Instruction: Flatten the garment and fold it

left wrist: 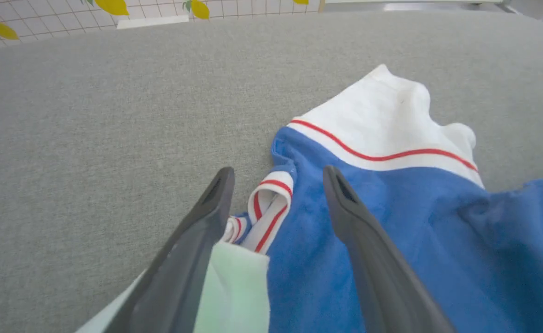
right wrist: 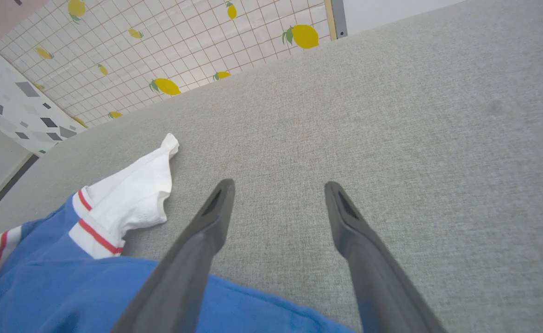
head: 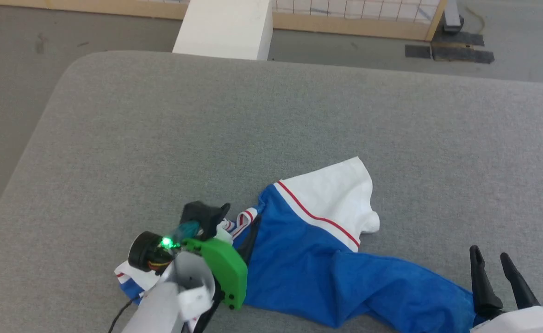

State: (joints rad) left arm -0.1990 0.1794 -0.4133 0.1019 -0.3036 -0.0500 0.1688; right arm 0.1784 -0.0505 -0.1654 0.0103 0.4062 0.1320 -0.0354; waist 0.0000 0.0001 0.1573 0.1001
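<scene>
Right, head view first: we count one garment (head: 308, 268) and two grippers. The garment lies crumpled on the grey padded surface (head: 160, 138) near its front edge. The blue body is strung out to the right, one white sleeve (head: 336, 194) is fanned out above it, and a second white scrap (head: 130, 273) pokes out under the left arm. We see the left gripper (head: 206, 215) at the collar end, but its wrist and green housing (head: 225, 273) cover the cloth there and we can't read the finger gap from here. At the hem end the right gripper (head: 489, 254) has two fingers spread with nothing between them. Past the surface are one white block (head: 225, 27) and dark floor mats (head: 447, 51).

Left wrist view fills that gap. The left gripper (left wrist: 278, 172) has its fingers wide apart, and the striped neckband (left wrist: 271, 208) lies loose between them, not pinched.

Right wrist view: the right gripper (right wrist: 278, 185) is wide open over bare grey fabric and holds nothing. The blue hem (right wrist: 44, 286) runs under its finger bases. Behind is a lemon-print tiled panel (right wrist: 183, 55).
</scene>
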